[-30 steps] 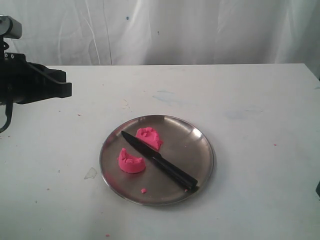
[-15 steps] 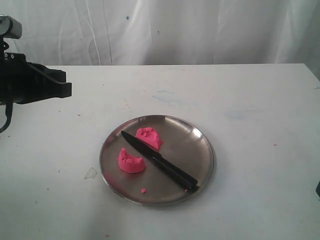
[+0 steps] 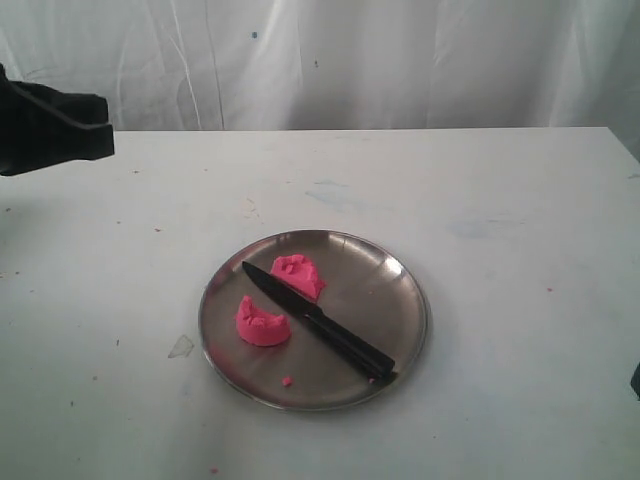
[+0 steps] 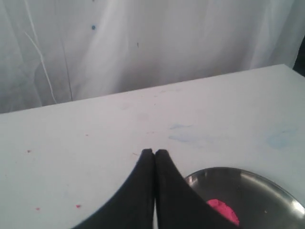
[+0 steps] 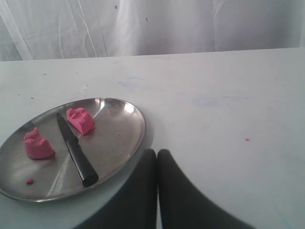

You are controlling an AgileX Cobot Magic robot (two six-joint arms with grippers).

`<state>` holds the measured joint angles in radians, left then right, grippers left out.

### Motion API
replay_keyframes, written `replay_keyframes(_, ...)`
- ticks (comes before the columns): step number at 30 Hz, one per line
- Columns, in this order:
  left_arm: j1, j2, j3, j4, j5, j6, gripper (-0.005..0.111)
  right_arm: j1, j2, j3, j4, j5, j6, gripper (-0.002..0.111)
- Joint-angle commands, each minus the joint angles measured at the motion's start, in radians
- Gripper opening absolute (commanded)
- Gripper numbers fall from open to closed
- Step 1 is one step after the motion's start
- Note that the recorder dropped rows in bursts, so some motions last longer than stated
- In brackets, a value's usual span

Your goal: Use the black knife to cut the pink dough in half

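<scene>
Exterior view: halved pink dough (image 3: 264, 322) far from left end effector (image 3: 95, 140).

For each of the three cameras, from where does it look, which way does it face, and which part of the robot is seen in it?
Exterior view: from above the near table edge, looking down at the round steel plate; left arm at the left edge.
Left wrist view: over the shut left gripper, toward the curtain; plate rim and one piece of bright pink dough.
Right wrist view: over the shut right gripper, toward the plate and slim black knife.
All share the plate and dough.
</scene>
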<state>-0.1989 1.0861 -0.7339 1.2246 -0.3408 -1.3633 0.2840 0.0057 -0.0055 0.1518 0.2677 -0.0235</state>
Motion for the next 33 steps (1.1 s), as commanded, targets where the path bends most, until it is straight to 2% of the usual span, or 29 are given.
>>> replay_keyframes(1,-0.007,-0.099,0.033,-0.076,0.021,0.070,0.000,-0.006,-0.006,0.006,-0.003,-0.005,0.001,0.000)
replay_keyframes(3,-0.015,-0.143,0.069,-0.157,0.015,0.154,0.000,-0.006,-0.006,0.006,-0.003,-0.005,0.001,0.000)
replay_keyframes(6,-0.042,-0.223,0.137,-0.329,-0.009,0.411,0.000,-0.006,-0.006,0.006,-0.003,-0.003,0.001,0.000)
replay_keyframes(10,-0.081,-0.371,0.234,-0.653,-0.057,0.769,0.000,-0.006,-0.006,0.006,-0.003,-0.001,0.001,0.000)
replay_keyframes(13,-0.088,-0.465,0.286,-0.854,-0.049,0.924,0.000,-0.006,-0.006,0.006,-0.003,-0.001,0.001,0.000)
replay_keyframes(15,-0.088,-0.514,0.297,-0.956,-0.003,1.009,0.000,-0.006,-0.006,0.006,-0.003,-0.001,0.001,0.000)
replay_keyframes(19,-0.088,-0.594,0.282,-1.173,0.198,1.278,0.000,-0.006,-0.006,0.006,-0.003,-0.001,0.001,0.000)
replay_keyframes(22,-0.081,-0.636,0.246,-1.259,0.328,1.412,0.000,-0.006,-0.006,0.006,-0.003,-0.001,0.001,0.000)
replay_keyframes(28,-0.080,-0.715,0.233,-1.285,0.467,1.431,0.000,-0.006,-0.006,0.006,-0.003,-0.001,0.001,0.000)
replay_keyframes(33,-0.014,-0.774,0.246,-1.314,0.581,1.431,0.000,-0.006,-0.006,0.006,-0.003,-0.001,0.001,0.000)
